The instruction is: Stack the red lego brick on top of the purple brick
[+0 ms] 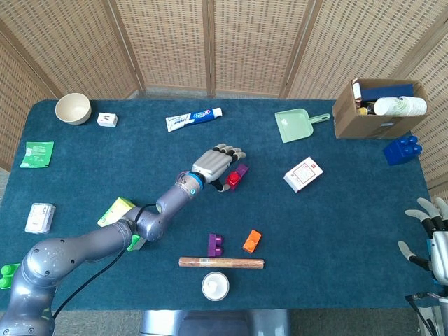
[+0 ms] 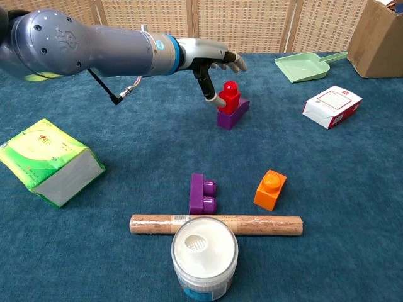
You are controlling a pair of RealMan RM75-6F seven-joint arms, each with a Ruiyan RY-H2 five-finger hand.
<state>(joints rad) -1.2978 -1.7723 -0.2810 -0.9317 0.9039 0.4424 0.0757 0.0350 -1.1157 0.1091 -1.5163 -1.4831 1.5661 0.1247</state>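
Observation:
The red brick [image 2: 228, 97] [image 1: 232, 180] sits on one end of a purple brick [image 2: 233, 114] [image 1: 242, 169] in the middle of the blue table. My left hand [image 2: 217, 66] [image 1: 215, 162] hovers just left of and above the stack. Its fingers [image 2: 230, 61] stretch out flat above the red brick, not wrapped round it. The thumb [image 2: 207, 93] points down beside the brick's left side; contact is unclear. My right hand [image 1: 430, 234] hangs off the table's right edge, fingers apart and holding nothing. It does not show in the chest view.
A second purple brick [image 2: 203, 193], an orange brick [image 2: 270, 189], a brown roll [image 2: 216, 224] and a white-lidded jar [image 2: 204, 255] lie near the front. A green packet [image 2: 50, 161] is at left, a white box [image 2: 332, 106] and green dustpan [image 1: 297, 126] at right.

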